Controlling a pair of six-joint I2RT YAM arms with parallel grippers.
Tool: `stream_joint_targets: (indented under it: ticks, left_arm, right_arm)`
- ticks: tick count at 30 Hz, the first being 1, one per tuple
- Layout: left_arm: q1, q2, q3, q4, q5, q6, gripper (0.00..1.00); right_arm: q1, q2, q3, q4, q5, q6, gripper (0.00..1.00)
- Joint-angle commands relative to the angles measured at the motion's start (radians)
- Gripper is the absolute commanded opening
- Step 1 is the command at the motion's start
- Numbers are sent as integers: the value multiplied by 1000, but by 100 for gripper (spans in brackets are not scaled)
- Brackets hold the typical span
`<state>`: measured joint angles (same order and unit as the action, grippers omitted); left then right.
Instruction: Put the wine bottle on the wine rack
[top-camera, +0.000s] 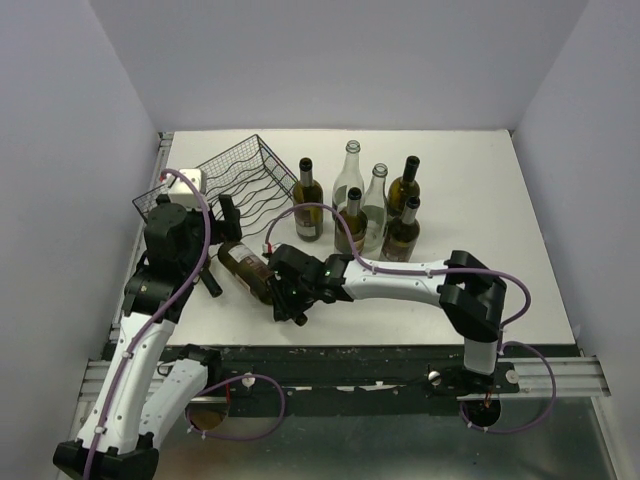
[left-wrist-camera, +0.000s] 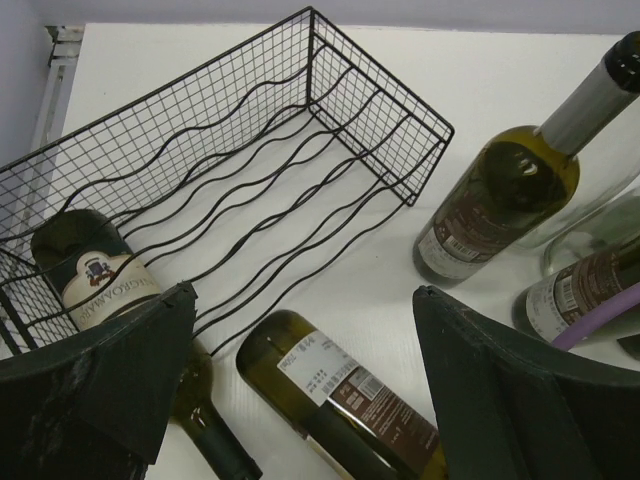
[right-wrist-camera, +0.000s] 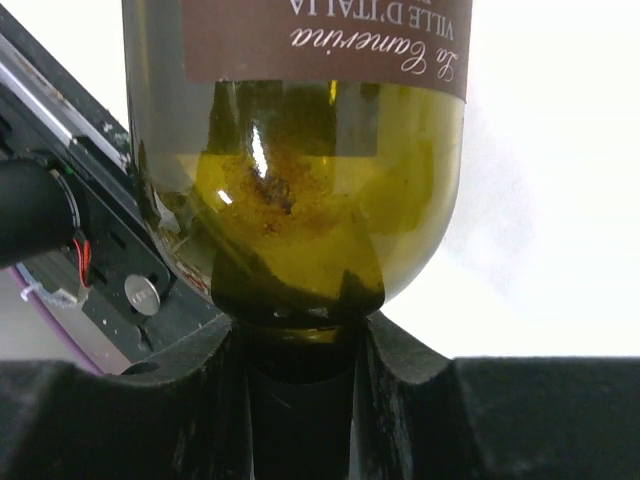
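Note:
A green wine bottle (top-camera: 243, 267) with a brown label is held on its side just over the white table, its base pointing toward the black wire wine rack (top-camera: 242, 174). My right gripper (top-camera: 287, 287) is shut on its neck. The right wrist view shows the pads (right-wrist-camera: 400, 365) clamped on the neck below the shoulder (right-wrist-camera: 300, 180). My left gripper (top-camera: 220, 246) is open and empty above the bottle's base end. In the left wrist view (left-wrist-camera: 305, 300) the bottle (left-wrist-camera: 335, 385) lies between the spread jaws, just short of the rack (left-wrist-camera: 250, 150). Another bottle (left-wrist-camera: 95, 282) lies in the rack's left cradle.
Several bottles stand upright right of the rack: a dark one (top-camera: 308, 203), two clear ones (top-camera: 350, 172) (top-camera: 375, 203) and dark ones (top-camera: 404, 186) (top-camera: 401, 232) (top-camera: 351, 228). Two dark ones and parts of the clear ones show in the left wrist view (left-wrist-camera: 500, 190) (left-wrist-camera: 580, 295). Grey walls enclose the table.

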<state>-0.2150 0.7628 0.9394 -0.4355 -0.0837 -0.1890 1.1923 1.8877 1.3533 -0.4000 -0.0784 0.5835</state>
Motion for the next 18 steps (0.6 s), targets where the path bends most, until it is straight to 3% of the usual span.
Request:
stream_joint_targets:
  ticks: [1,18]
  left_arm:
    - [14,-82,-51,113,-66,-17,99]
    - [39,-103,-96,144,-96,-40,99]
  right_arm:
    - [18,2,79,141,114,2,1]
    - [16,203,306,138,245,-8,1]
